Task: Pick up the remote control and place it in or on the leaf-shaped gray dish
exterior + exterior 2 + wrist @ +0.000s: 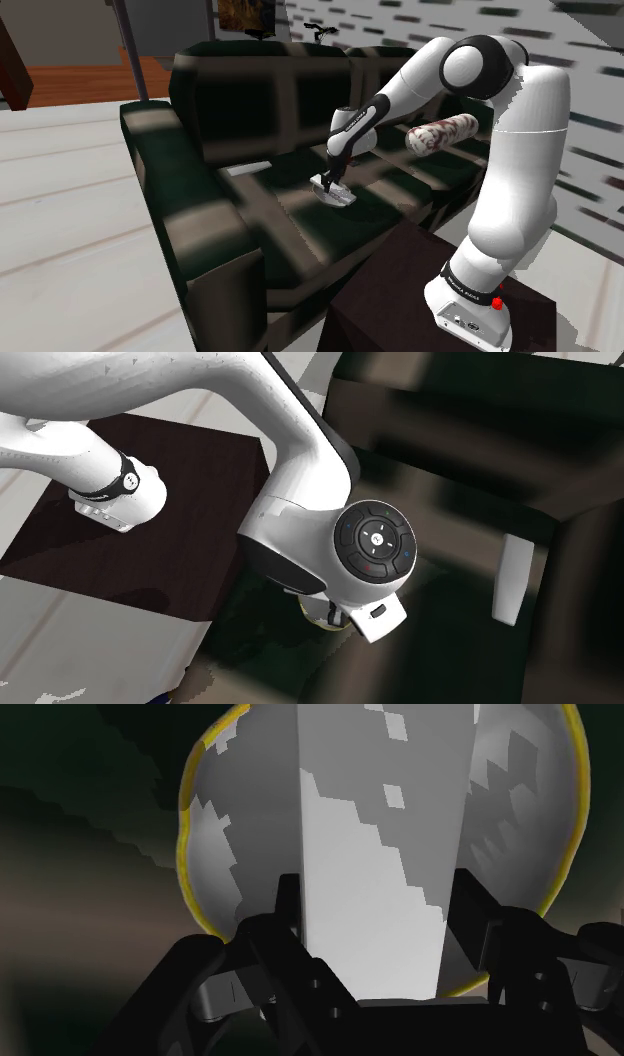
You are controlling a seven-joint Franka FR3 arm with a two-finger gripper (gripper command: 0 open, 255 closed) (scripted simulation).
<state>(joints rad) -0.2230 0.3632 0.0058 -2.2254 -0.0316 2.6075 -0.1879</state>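
A: What is held by the gripper [378,889]?

B: The remote [370,824], a pale long slab, is clasped along its sides by the two fingers, which are parted only to its width. It is held over the grey, yellow-rimmed dish [222,844]. The dish lies on the seat of the dark sofa [250,235], to the right of a white flat piece [245,170] in the shoulder view.

A: What could be spoiled from here?

B: Whether the remote is touching the dish cannot be told. If it is released from a height, it could be bounced out. It also appears longer than the dish, so an end may be left over the rim and the remote tipped onto the seat. The dish could also be rocked on the soft cushion if pressed off-centre.
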